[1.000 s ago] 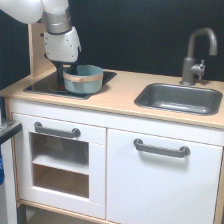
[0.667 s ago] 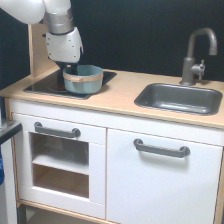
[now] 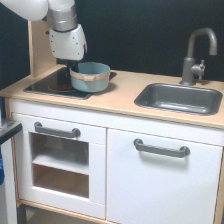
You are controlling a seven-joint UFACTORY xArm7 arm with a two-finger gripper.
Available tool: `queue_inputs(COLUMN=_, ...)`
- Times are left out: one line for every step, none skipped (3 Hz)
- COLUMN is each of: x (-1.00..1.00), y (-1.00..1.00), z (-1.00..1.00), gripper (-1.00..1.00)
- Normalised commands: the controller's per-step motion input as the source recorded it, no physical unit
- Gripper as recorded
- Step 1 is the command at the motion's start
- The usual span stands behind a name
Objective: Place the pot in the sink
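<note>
The blue-grey pot (image 3: 91, 78) with its tan rim band sits over the right end of the black hob (image 3: 47, 85), at the exterior view's left. My gripper (image 3: 74, 68) reaches down from the white arm and is shut on the pot's left rim; its fingertips are partly hidden by the pot. I cannot tell whether the pot rests on the hob or hangs just above it. The dark grey sink (image 3: 180, 100) is set into the wooden counter at the exterior view's right, well apart from the pot.
A grey tap (image 3: 196, 55) stands behind the sink. A wooden side panel (image 3: 39, 50) rises behind the hob. Below the counter (image 3: 120, 102) are white cabinet doors with grey handles (image 3: 161, 148).
The gripper and the pot have shifted a little toward the exterior view's right, toward the hob's right edge.
</note>
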Motion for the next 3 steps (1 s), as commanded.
queue_inputs(x=0.9, y=0.12, z=0.99, gripper=-1.0)
queue_inputs(x=0.98, y=0.54, z=0.98, gripper=-1.0)
queue_inputs(x=1.0, y=0.58, z=0.92, gripper=-1.0)
